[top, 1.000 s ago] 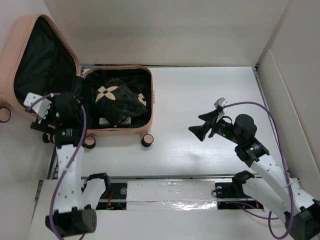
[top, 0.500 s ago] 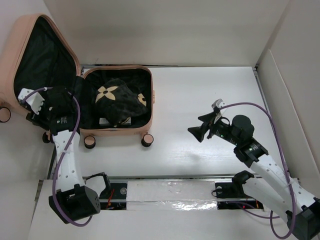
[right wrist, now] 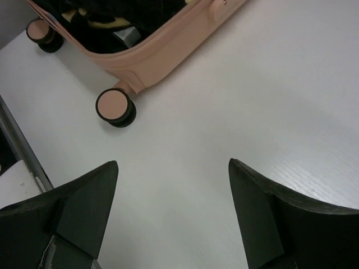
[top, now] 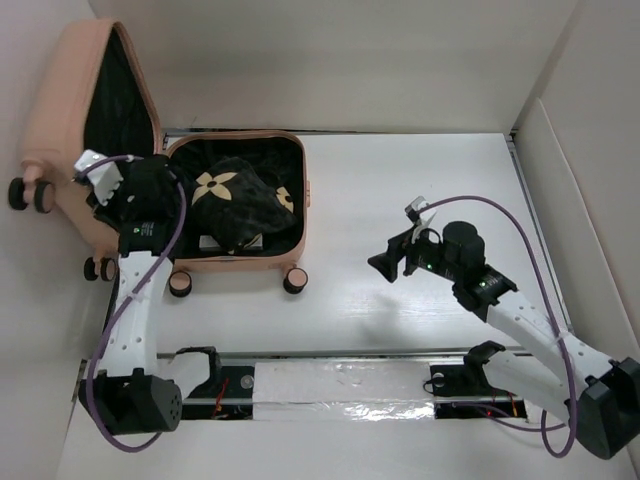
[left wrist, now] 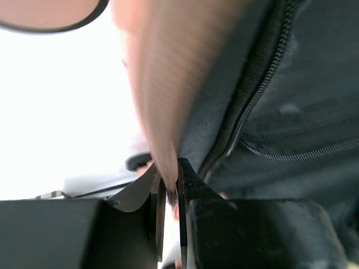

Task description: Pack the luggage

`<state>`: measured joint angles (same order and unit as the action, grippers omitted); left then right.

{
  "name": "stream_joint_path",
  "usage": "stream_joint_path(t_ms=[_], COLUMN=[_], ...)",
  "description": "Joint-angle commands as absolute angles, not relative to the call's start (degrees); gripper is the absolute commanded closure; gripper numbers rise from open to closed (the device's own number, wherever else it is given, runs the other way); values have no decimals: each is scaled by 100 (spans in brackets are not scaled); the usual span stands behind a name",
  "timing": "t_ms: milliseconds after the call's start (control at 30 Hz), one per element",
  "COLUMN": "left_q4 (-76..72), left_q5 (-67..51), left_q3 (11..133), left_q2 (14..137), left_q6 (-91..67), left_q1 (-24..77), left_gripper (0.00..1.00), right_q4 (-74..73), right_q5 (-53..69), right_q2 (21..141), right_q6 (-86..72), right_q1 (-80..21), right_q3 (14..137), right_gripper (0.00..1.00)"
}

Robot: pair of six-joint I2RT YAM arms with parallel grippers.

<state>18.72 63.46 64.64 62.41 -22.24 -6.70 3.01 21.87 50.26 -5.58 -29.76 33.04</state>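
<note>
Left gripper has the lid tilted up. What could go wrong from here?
The left gripper pinches only the thin rim of the lid, which may slip free and drop back. The dark clothes sit heaped in the luggage base and might catch in the seam. The right gripper hangs open off to the side, so nothing steadies the wheeled case.

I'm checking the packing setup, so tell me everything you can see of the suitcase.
The suitcase is a small peach-pink hard shell with rounded corners and black fabric lining. Its base lies open on the white table, holding dark clothes with beige flower prints. Pink-and-black wheels sit at its near end. The lid stands raised at the left, and the left gripper pinches its edge.
</note>
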Motion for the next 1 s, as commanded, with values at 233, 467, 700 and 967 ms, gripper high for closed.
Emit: stream_joint_path(t_ms=[233, 467, 700, 967], left_q4=[1099, 923, 931, 1748], left_q5=[5034, 1410, -1544, -5015], left_q3=[5863, 5195, 5036, 5580], left_q2=[4634, 3841, 3981, 4421], left_q6=[-1372, -634, -563, -467], left_q1=[1204, 1204, 1204, 1204], left_gripper=[100, 100, 100, 26], right_q4=[817, 1415, 1512, 1319], right_q5=[1697, 1275, 880, 458], right_q2=[5871, 6108, 6144, 5907], right_q6=[-685, -1379, -1679, -1714], right_q1=[-3392, -3507, -3735, -3797], right_q3=[3832, 3823, 3990, 3929], right_gripper=[14, 14, 10, 13])
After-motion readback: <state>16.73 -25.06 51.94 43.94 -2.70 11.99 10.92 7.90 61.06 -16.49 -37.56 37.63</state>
